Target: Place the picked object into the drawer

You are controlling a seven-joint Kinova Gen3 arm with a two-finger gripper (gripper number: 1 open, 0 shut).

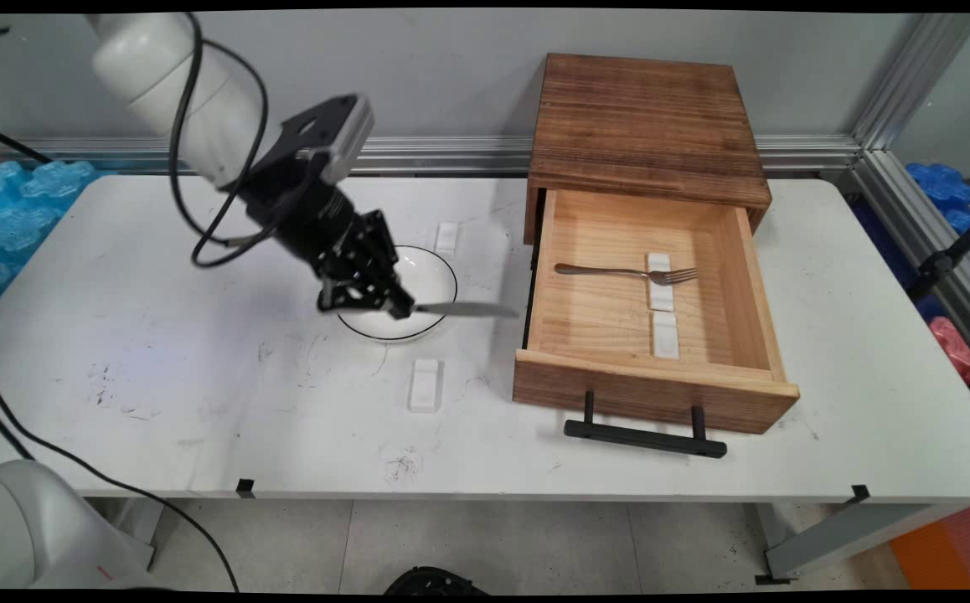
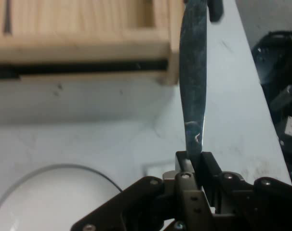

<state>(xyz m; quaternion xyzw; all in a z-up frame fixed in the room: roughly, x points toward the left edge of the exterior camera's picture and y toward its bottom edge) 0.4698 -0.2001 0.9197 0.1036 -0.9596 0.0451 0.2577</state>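
Black drawer handle (image 1: pixel 644 437) sits at the near front of the open wooden drawer (image 1: pixel 657 394), which holds 1 fork (image 1: pixel 626 272) across a white strip. Left of the drawer, the pincer (image 1: pixel 401 306) is pinching a knife (image 1: pixel 466 310) by its handle, the blade held level above the bench (image 1: pixel 200 402), over the right rim of a white bowl (image 1: pixel 426 280) and pointing at the drawer's side wall.

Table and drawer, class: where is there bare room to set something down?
Bare table lies left of the bowl and right of the drawer. Crowded: between bowl and drawer, where the gripper holds a knife; mid-drawer, by the fork.
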